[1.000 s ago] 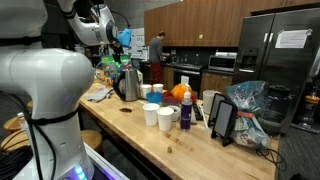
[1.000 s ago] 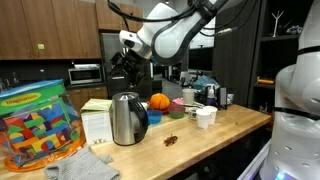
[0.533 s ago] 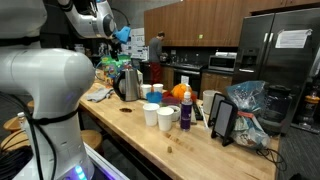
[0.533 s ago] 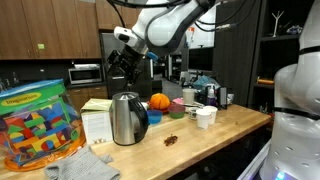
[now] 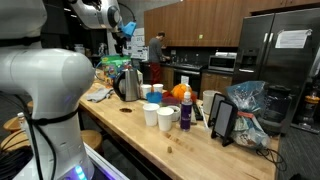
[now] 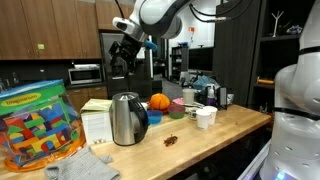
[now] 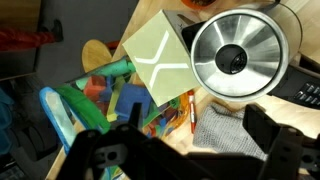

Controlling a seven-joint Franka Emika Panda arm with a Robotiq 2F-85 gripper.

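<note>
Above the silver steel kettle (image 6: 127, 118) | black gripper (image 6: 119, 60) keeps climbing, now well apart | fingers spread, empty | kettle untouched

Gripper (image 6: 120, 60) high above kettle (image 6: 128, 118); box (image 6: 96, 122) just beside kettle; block tub (image 6: 35, 125) beyond box; cups (image 6: 205, 116) farther along counter (image 6: 190, 136).

Observed in an exterior view: gripper (image 5: 122, 27) raised well above the far left end of the table (image 5: 190, 146), clear of all items. Noted steel kettle (image 5: 130, 83) upright below it, cloth (image 5: 98, 95) by the left edge. Recorded two white cups (image 5: 151, 114) side by side mid-table, orange object (image 5: 180, 93) behind them, black stand (image 5: 222, 118) and plastic bag (image 5: 247, 108) toward the right end
</note>
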